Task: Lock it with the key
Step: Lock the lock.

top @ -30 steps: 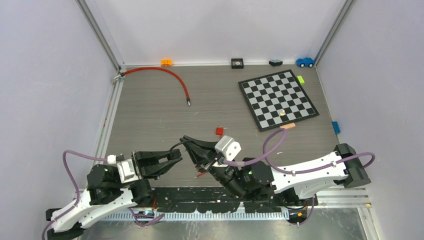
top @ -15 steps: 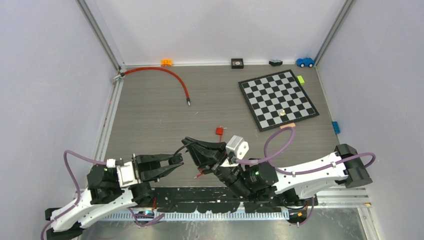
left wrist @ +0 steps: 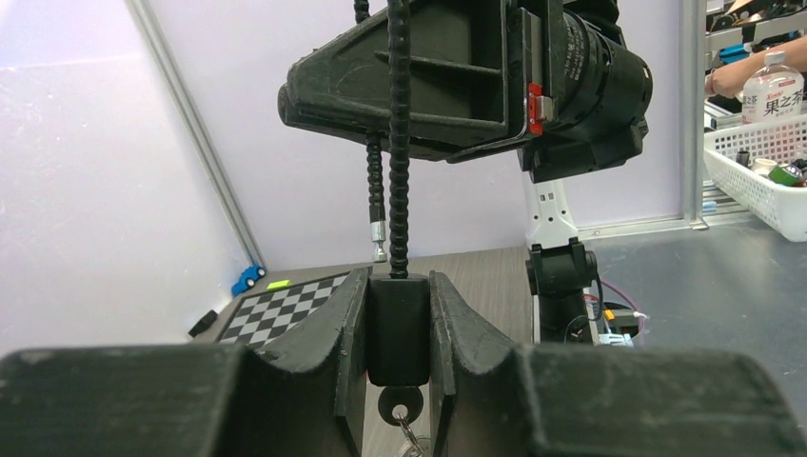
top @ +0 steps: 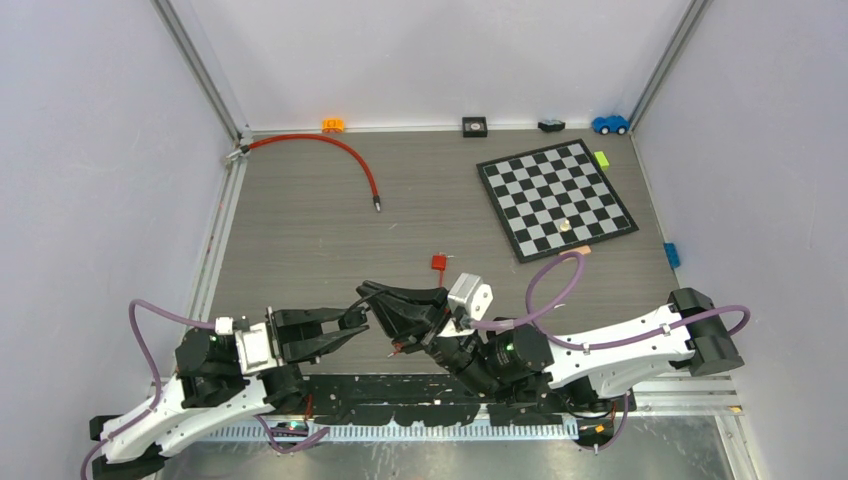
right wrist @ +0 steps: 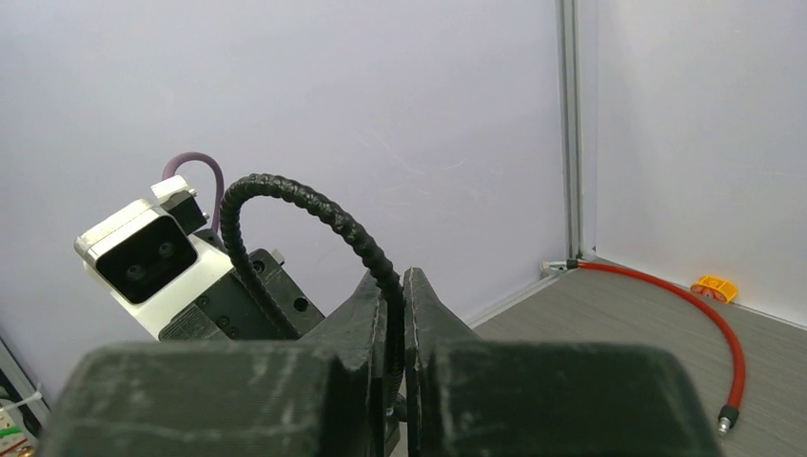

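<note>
You are partway through, by the look of it, and the locking itself is not yet done. Your left pincer (left wrist: 398,290) is closed on the lock (left wrist: 399,328), one finger on each side of the black body. The key (left wrist: 399,405) sits under the lock, apparently in its keyhole, with a ring hanging from it. One strand of the cable (left wrist: 398,143) rises straight out of the top of the lock. A second strand hangs just behind it and ends in a metal tip (left wrist: 378,231) that seems to be free, so the loop looks open. What is left, I judge, is to seat that tip in the lock and turn the key. Your right pincer (right wrist: 394,281) is closed tight on the cable, which arches up out of its fingers and over toward the left arm. All of this sits by the near edge of the counter (top: 300,230), about midway along it. Your left arm lies low along that edge, pointing right. Your right arm stretches in from the near right corner, wrist bent, its pincer nose to nose with the left one and slightly above it.
</note>
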